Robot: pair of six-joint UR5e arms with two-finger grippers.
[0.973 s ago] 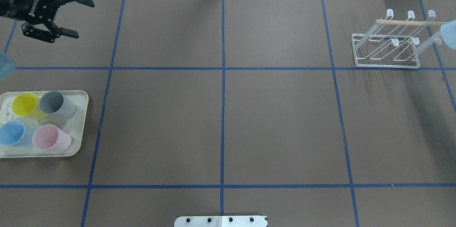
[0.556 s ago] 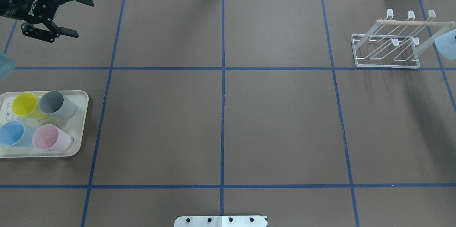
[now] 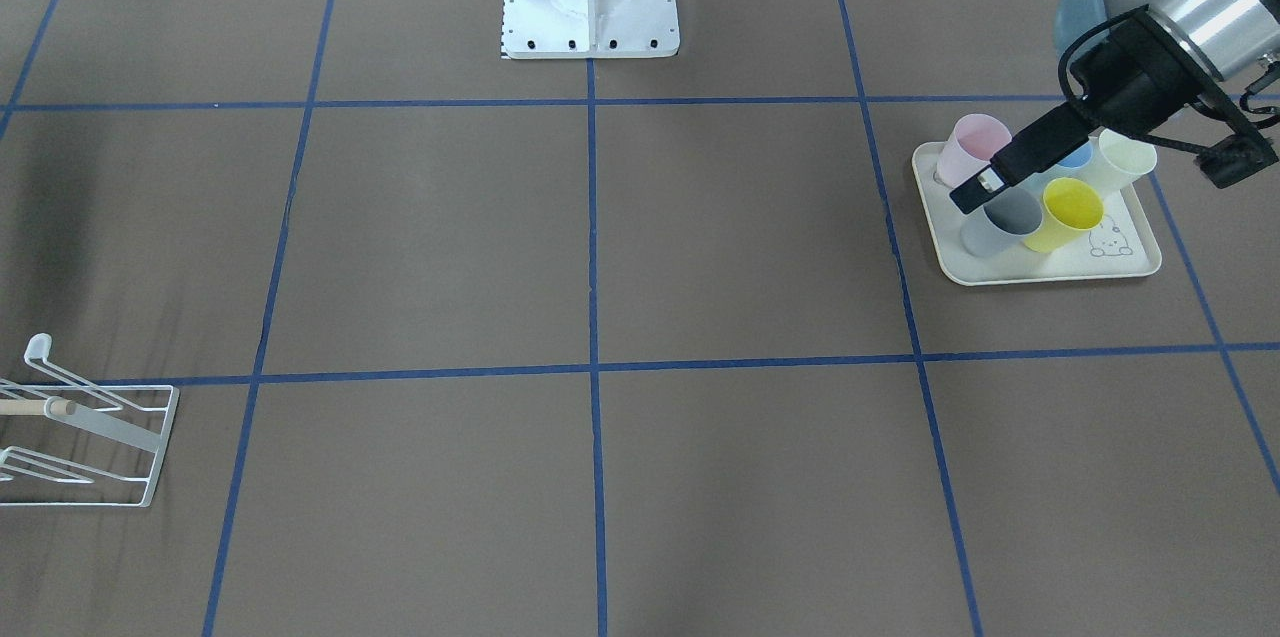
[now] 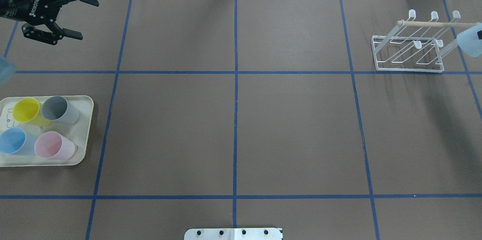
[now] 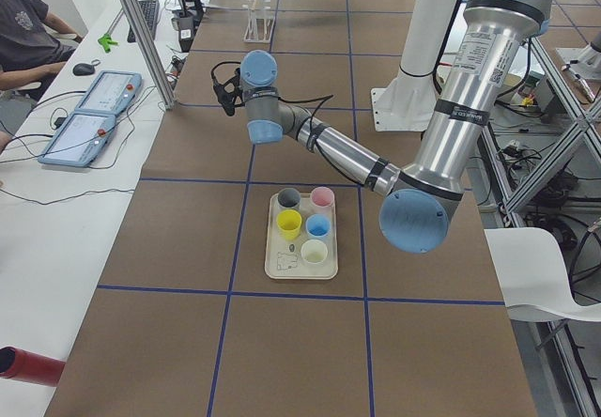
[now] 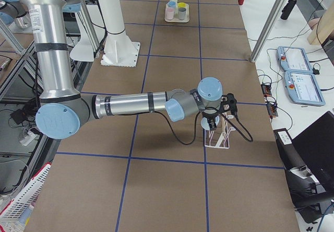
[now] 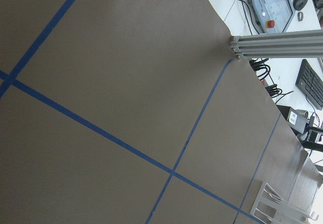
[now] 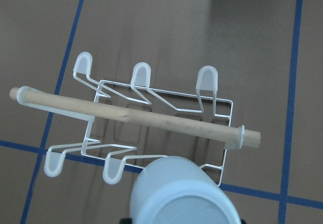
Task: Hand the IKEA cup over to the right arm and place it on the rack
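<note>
**Overhead exterior.** The left gripper [image 4: 86, 20] is at the far left corner of the table [image 4: 241, 127]. Its fingers are spread wide, with nothing between them. Well apart from it, nearer the robot, the cream tray [image 4: 86, 130] carries a yellow cup [image 4: 25, 110], grey cup [image 4: 56, 109], blue cup [image 4: 13, 141] and pink cup [image 4: 51, 145], mouths up. The rack [image 4: 408, 69] stands far right, with its dowel [image 4: 433, 24] across the top. The pale-blue cup [image 4: 469, 44] is at the right frame edge, off the table. It covers the tip of the rack's rightmost long prong; I cannot tell whether they touch.

**Exterior front-facing.** The left gripper's fingers are wide apart and empty. One finger crosses the pink and grey cups in line of sight only. A fifth, cream cup [image 3: 1125, 162] shows on the tray.

**Exterior left.** The left arm [image 5: 357, 159] stretches above the tray, with its gripper beyond it over bare table. A person [image 5: 23, 23] sits at the side bench.

**Exterior right.** The right arm [image 6: 130, 104] reaches out to the rack. The right gripper [image 6: 210, 118] points down directly over it, with the pale-blue cup at its tip.

**Left wrist.** The view shows brown table paper, blue tape lines [image 7: 101, 133] and a far corner of the rack.

**Right wrist.** The cup's closed base fills the lower centre, its mouth turned toward the rack. The right gripper is clamped on the cup, though its fingers show only as dark slivers at the bottom edge. Five capped prongs are visible, and the cup hides the rack's near right corner.
</note>
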